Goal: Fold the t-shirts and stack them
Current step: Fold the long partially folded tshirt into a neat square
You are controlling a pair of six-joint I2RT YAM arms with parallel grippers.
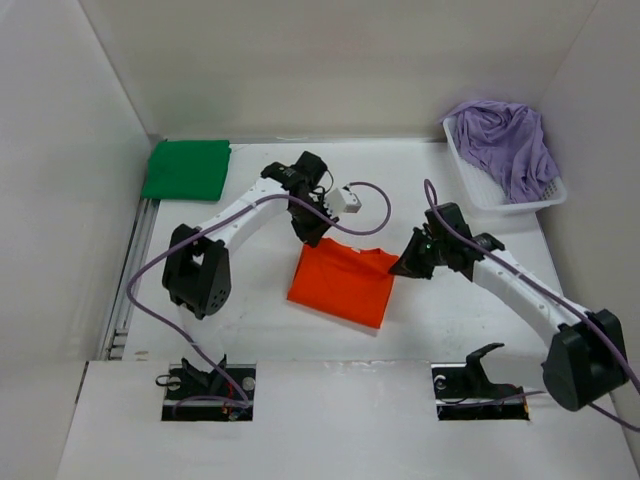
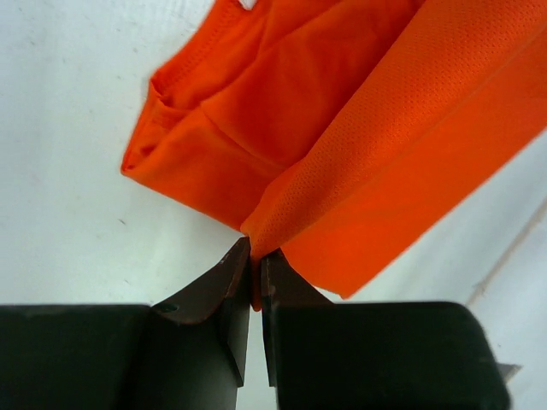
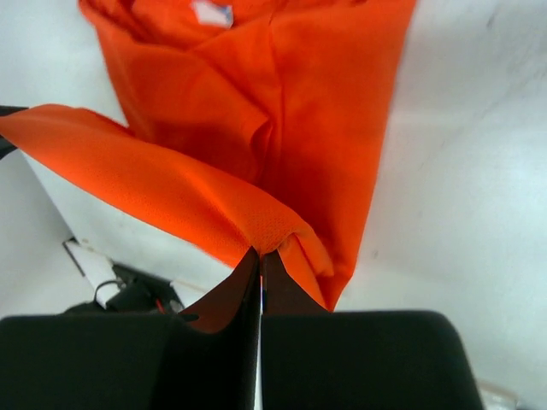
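The orange t-shirt [image 1: 343,285] lies near the middle of the desk [image 1: 450,330], folded to a rough rectangle, its near edge flat and slanting from 8 to 4 o'clock. The left pincer [image 2: 255,252] is clamped nearly closed on the shirt's far-left corner. The right pincer [image 3: 260,254] is pinched fully closed on the far-right corner, so the far edge runs raised between them above the layers beneath. White desk surface shows on the shirt's 6 o'clock side, toward the arm bases, and at 12 o'clock, toward the back wall. The green t-shirt [image 1: 186,169] sits folded flat at 10 o'clock, tight to the desk's left edge. The lavender t-shirt [image 1: 510,140] is heaped in a white basket [image 1: 470,185] at 2 o'clock, spilling over its rim.
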